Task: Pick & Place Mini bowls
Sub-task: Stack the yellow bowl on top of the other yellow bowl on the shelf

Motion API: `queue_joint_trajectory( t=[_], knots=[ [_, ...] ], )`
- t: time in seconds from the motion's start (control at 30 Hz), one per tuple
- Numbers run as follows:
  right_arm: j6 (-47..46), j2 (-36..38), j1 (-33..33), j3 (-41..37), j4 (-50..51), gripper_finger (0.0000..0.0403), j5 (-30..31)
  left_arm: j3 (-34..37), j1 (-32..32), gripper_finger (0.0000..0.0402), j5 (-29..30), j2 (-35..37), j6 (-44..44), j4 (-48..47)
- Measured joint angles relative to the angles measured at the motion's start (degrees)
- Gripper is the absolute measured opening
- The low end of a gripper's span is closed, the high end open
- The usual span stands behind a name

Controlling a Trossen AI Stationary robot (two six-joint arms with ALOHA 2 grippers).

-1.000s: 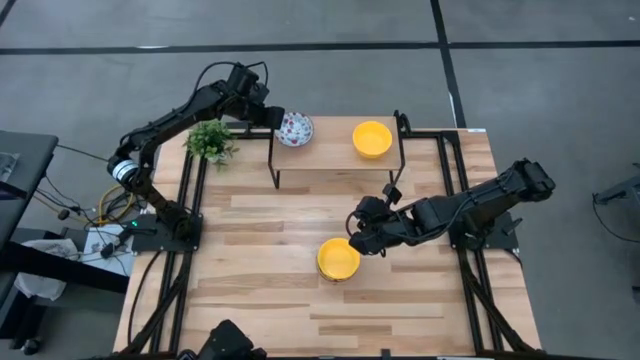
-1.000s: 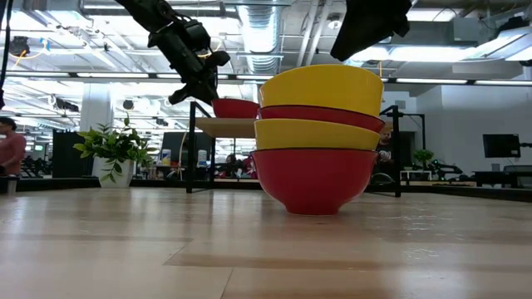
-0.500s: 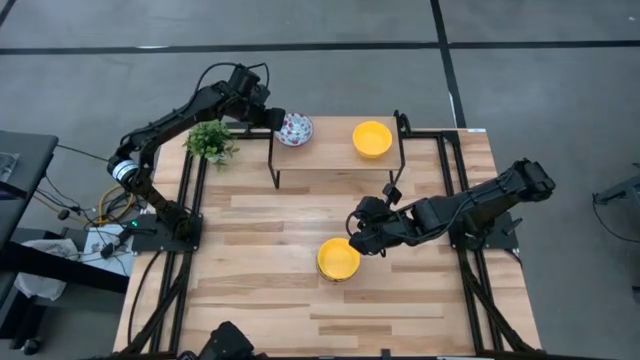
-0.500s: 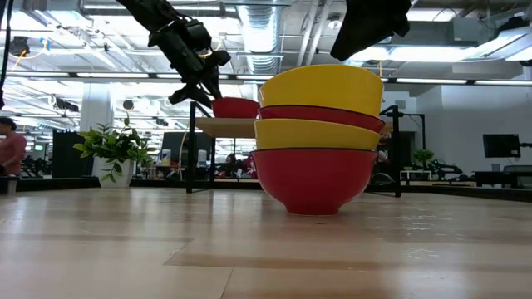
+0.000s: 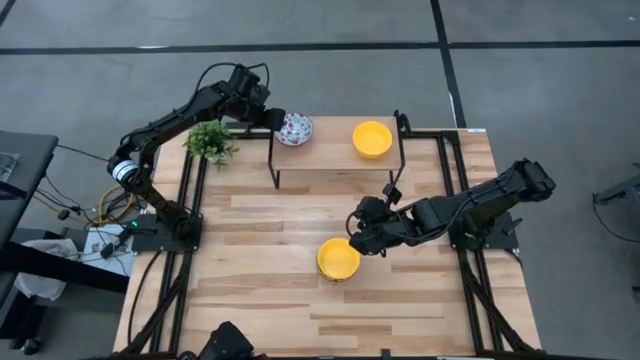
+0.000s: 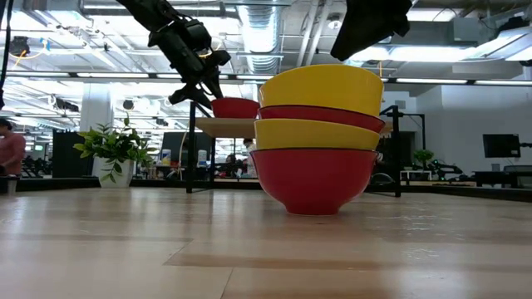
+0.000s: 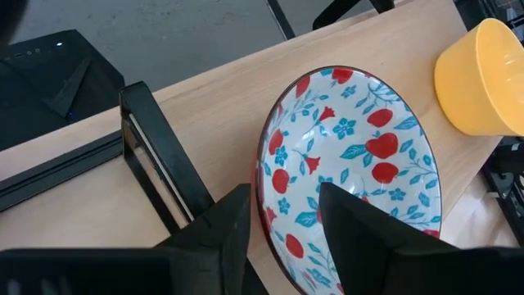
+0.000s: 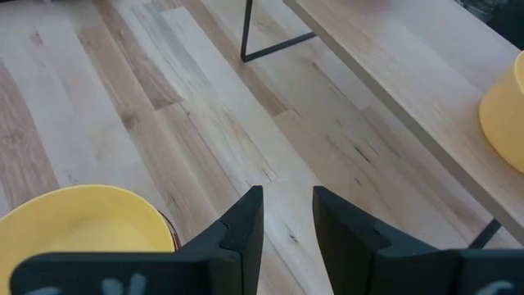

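Pale wooden planks make up the table top (image 5: 260, 280), and its near half lies bare from edge to edge, with free board on either flank of the only thing standing there. That thing is a stack of small round bowls (image 6: 317, 141), alternating plain yellow and red-sided, sitting a little toward five o'clock of the table's middle; from above only its yellow top bowl (image 5: 338, 258) shows. Just beside the stack's rim, at its two o'clock, hangs the right gripper (image 5: 358, 238) with its two dark fingers (image 8: 246, 221) parted and nothing between them, only bare plank showing through the gap. Its arm runs off toward three o'clock, to the table's right edge.

Farther back, a raised wooden shelf on thin black legs (image 5: 335, 155) spans the far middle of the table. On its right part rests a single plain yellow bowl (image 5: 372, 138), well apart from either gripper. At the shelf's left end sits a white bowl with red-and-blue floral speckles (image 7: 352, 164), close to the shelf's edge. The left gripper (image 5: 276, 119) stands at that bowl's nine o'clock rim, its fingers (image 7: 217, 233) spread to either side of the rim, not clamped.

At ten o'clock, a small green potted plant (image 5: 210, 141) occupies the far left corner.
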State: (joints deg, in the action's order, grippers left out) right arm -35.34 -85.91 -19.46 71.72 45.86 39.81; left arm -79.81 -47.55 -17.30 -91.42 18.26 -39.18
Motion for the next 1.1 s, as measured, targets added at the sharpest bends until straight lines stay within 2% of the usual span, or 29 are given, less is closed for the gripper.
queue_joint_trajectory(
  t=[0.3, 0.73, 0.9, 1.1],
  knots=[
    [0.0, 0.0, 0.0, 0.0, 0.4, 0.0098, 0.0, 0.0, 0.0, 0.0145, 0.2, 1.8, 0.0, -1.1],
    [0.3, 0.0, 0.0, 0.0, 0.4, 0.0098, 0.0, 0.0, 1.0, 0.0145, 0.4, 12.3, 0.0, -1.7],
    [0.8, 0.0, -0.9, 0.0, 0.0, 0.0098, 0.2, 2.6, 6.0, 0.0145, 0.4, 18.7, 0.0, -2.0],
    [0.8, 0.0, -3.3, 0.0, -0.1, 0.0098, 1.0, 11.0, 18.8, 0.0145, 0.3, 29.4, 1.7, 1.9]
  ],
)
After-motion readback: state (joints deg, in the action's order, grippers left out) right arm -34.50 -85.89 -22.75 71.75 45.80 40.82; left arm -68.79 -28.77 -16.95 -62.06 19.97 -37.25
